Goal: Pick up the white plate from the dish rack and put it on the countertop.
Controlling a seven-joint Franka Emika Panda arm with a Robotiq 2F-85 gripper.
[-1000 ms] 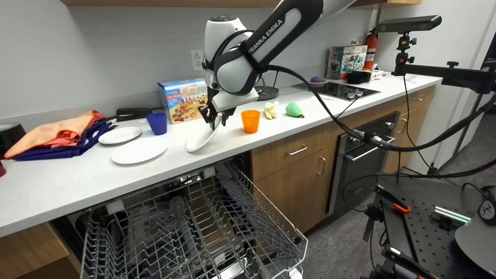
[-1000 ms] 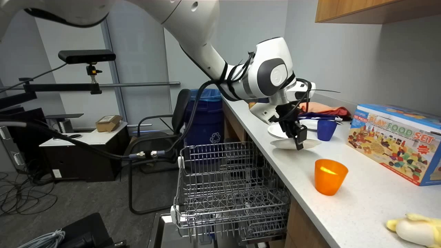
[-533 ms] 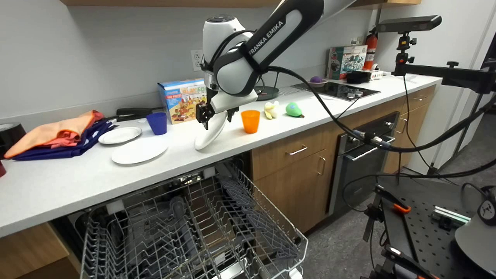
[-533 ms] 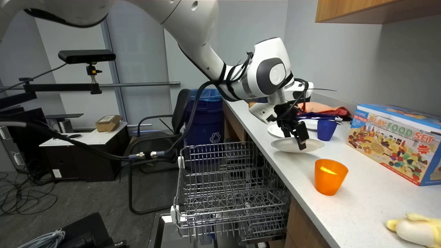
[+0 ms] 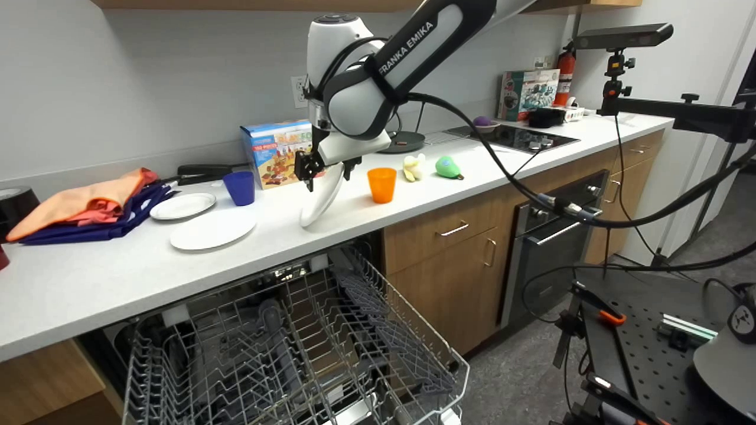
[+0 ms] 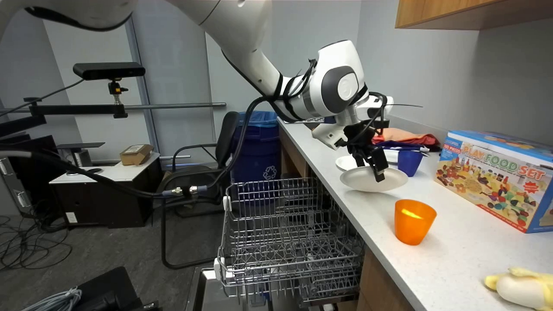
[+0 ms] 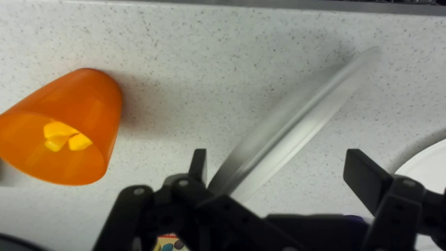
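The robot arm [image 6: 335, 88] reaches over the pale tabletop [image 6: 466, 263], its pincer [image 6: 369, 169] angled down with the fingers [image 6: 379, 160] apart. A white plate [image 6: 365, 183] tilts just below, one finger in front of it; whether they touch cannot be told. A second plate [image 6: 345, 163] lies behind, partly hidden. In front stands an orange cup [image 6: 414, 224]; a Play Food Set box [image 6: 492, 181] sits toward the wall [image 6: 510, 77], a blue cup [image 6: 409, 162] farther back. Below the tabletop's edge juts the wire dish rack [image 6: 293, 264], a blue bin [image 6: 259, 151] beyond it.
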